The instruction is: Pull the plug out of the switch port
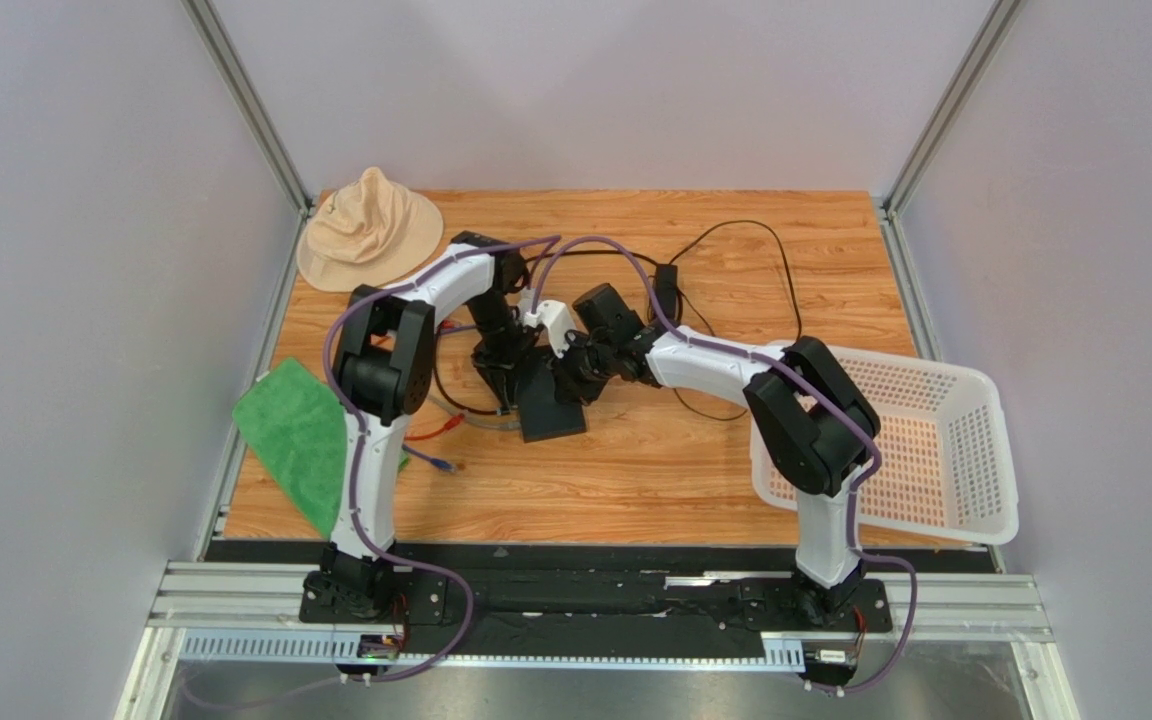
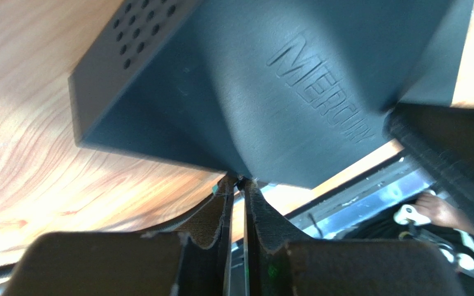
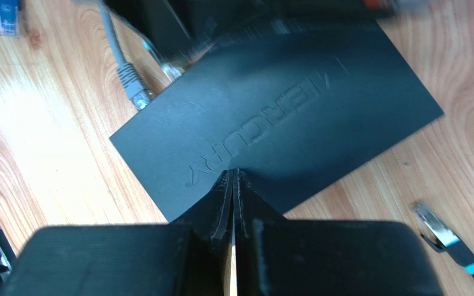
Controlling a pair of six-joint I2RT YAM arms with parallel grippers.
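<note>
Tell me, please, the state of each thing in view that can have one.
switch: tilted, logo up
left pincer: shut, tips against the switch
right pincer: shut, tips against the switch
grey plug: at the switch's edge; seating unclear
basket: upright, empty

The one thing I can read from here is the brand name MERCURY. It is moulded in capital letters, black on black, into the flat top face of the switch (image 3: 344, 105). On my right wrist feed the word runs slantwise and upside down across the middle of that face. On my left wrist feed the same word sits toward the right end of the switch (image 2: 221, 92).
</note>
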